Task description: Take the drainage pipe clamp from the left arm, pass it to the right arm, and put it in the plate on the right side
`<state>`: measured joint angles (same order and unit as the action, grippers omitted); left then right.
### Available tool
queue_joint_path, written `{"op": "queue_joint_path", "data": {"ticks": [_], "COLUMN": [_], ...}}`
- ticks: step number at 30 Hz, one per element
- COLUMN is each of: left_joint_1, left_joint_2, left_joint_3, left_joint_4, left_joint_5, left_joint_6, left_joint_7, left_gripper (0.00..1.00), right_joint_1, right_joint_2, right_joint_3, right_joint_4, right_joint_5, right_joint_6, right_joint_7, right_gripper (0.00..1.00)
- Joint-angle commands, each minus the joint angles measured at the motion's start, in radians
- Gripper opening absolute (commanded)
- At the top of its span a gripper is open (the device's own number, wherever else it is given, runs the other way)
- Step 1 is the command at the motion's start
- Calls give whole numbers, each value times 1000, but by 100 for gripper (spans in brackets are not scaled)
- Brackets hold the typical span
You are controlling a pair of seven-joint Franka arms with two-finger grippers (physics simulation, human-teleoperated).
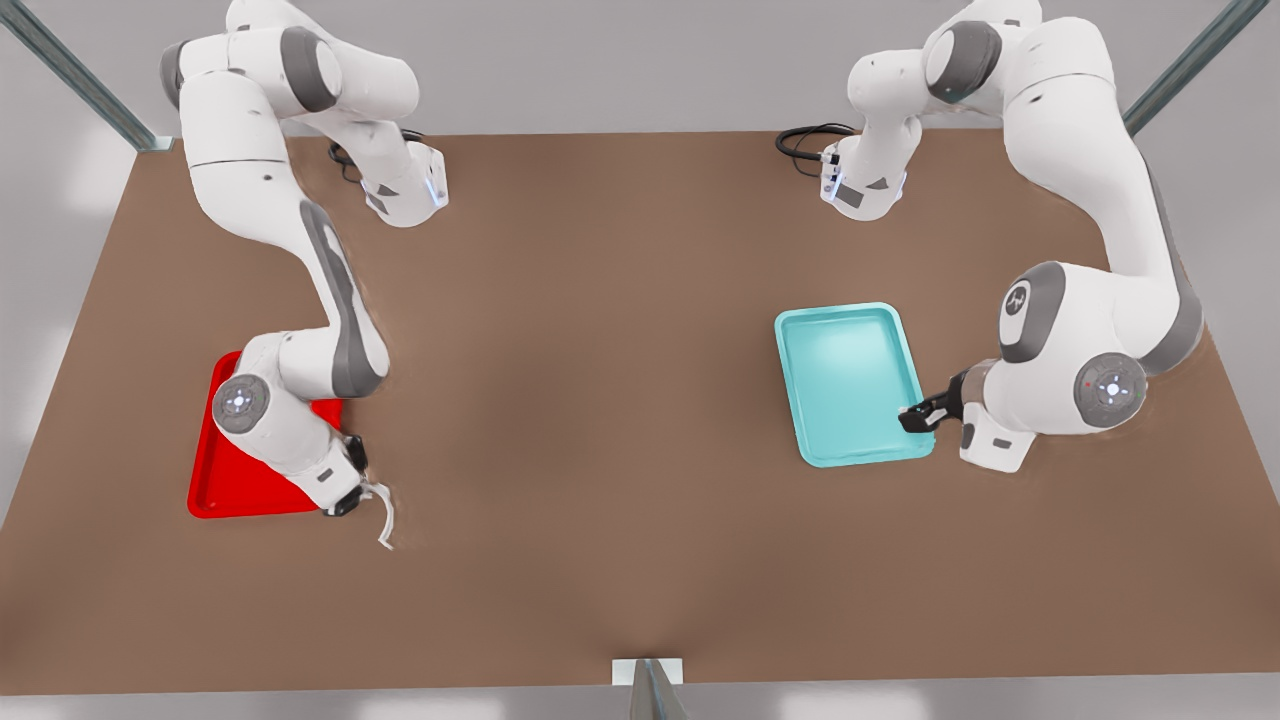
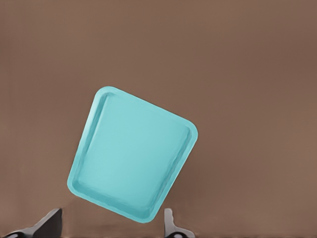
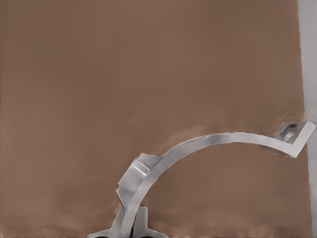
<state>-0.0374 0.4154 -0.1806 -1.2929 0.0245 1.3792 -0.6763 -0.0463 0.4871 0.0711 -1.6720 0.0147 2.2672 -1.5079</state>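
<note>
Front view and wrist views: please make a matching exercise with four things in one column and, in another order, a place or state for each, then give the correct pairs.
1. drainage pipe clamp
2. plate
3. teal tray
4. left gripper

A. open, at the teal tray's edge
B. red, partly under an arm
C. held in the right gripper, beside the plate
D. nothing in it, at the front view's right

Pairs: 1-C, 2-B, 3-D, 4-A

Both arms were glossy white rounded shells with grey joint bands and round grey end caps bearing small lit dots. Black cables looped at their bases. Each ended in a black two-finger gripper (image 1: 352, 497) (image 1: 917, 417).
</note>
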Motion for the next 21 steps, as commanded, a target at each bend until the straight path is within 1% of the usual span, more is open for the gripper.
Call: {"op": "queue_joint_path", "data": {"ticks": [1,2,4,6,9,12,20,21], "left_joint_1": [-70,-70,-81,-79,-65,-55,-50,-50], "left_joint_2": [-95,-87,-83,-83,-80,-66,-70,-72], "left_joint_3": [69,69,35,32,20,20,20,20], "left_joint_4": [-115,-108,-108,-103,-106,-108,-106,-106], "left_joint_5": [48,37,22,0,-1,6,6,8], "left_joint_6": [31,9,-55,-66,-68,-68,-91,-91], "left_joint_7": [509,514,503,503,505,506,511,511], "left_gripper": [100,100,100,100,100,100,100,100], "right_joint_1": [-115,-159,-245,-262,-297,-334,-362,-360], "right_joint_2": [-10,-4,-1,7,-13,-13,-1,-1], "right_joint_3": [-1,-1,-5,-7,-5,-5,-5,-5], "right_joint_4": [-3,-6,-23,-57,-192,-261,-308,-307], "right_joint_5": [-4,-4,-7,-52,-56,-56,-59,-59], "right_joint_6": [-133,-133,-132,-87,26,84,110,106], "right_joint_7": [-764,-808,-858,-854,-859,-884,-902,-905], "right_gripper": [21,21,21,21,21,21,21,39]}}
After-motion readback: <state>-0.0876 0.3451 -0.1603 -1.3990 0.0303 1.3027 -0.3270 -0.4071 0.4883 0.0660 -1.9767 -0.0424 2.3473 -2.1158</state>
